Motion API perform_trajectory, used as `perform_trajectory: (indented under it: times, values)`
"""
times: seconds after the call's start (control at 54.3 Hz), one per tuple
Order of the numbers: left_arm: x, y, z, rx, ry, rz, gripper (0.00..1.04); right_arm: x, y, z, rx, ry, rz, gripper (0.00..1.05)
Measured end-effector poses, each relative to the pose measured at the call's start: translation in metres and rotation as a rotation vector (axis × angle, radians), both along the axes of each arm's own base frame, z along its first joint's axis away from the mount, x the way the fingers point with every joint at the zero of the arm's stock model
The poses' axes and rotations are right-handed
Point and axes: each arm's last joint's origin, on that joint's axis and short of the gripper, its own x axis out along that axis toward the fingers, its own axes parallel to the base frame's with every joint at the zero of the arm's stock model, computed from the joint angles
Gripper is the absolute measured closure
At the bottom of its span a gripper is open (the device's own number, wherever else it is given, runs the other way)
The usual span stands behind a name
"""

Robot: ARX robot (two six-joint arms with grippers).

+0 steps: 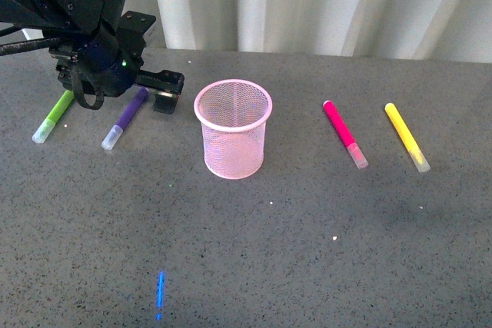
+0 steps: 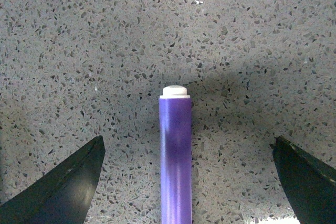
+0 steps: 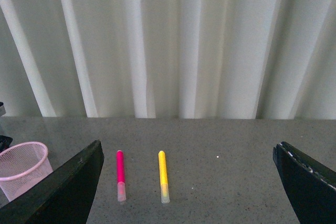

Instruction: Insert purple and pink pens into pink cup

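The grey speckled counter [image 1: 307,251] fills the front view, its far edge meeting a pale pleated curtain [image 1: 323,5] at 12 o'clock. Bare counter spreads broadly at 6 o'clock of the cup, and there are clear gaps between the cup and the pens on both sides

The black left arm [image 1: 69,5] reaches in from 10 o'clock. The left pincer [image 2: 187,142] is spread wide, one finger on each side of the purple pen and neither touching it, so it grips nothing. The right pincer [image 3: 187,148] does not show in the front view. Its own camera shows it wide open and empty, raised above the counter and facing the curtain

The pink cup [image 1: 234,147] stands upright near the middle of the counter, its mouth open and nothing visible inside

The purple pen [image 1: 127,117] lies flat at 9 o'clock of the cup. Its long axis runs from 1 o'clock to 7 o'clock, with the clear cap at the 7 o'clock end. The pincer hides the other end in the front view, and the left wrist view shows a white end plug there while cutting off the rest of the barrel

The pink pen [image 1: 344,134] lies flat at 3 o'clock of the cup, with the rounded end at 11 o'clock and the clear cap at 5 o'clock

A green marker [image 1: 54,116] lies at 9 o'clock of the purple pen, roughly parallel to it. A yellow marker [image 1: 407,137] lies at 3 o'clock of the pink pen, also parallel
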Motion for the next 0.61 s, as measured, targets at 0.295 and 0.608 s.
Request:
perform_trajectory:
  times: [0.295,0.608]
  values:
    - [0.0025,-0.0015,-0.0030,-0.002,-0.003,-0.002,0.35,0.0000,0.0000,0.0000,0.000,0.000,0.000,0.07]
    - [0.0026,0.0033,-0.0047,0.016,-0.010,0.013,0.79,0.0000,0.0000,0.0000,0.000,0.000,0.000,0.07]
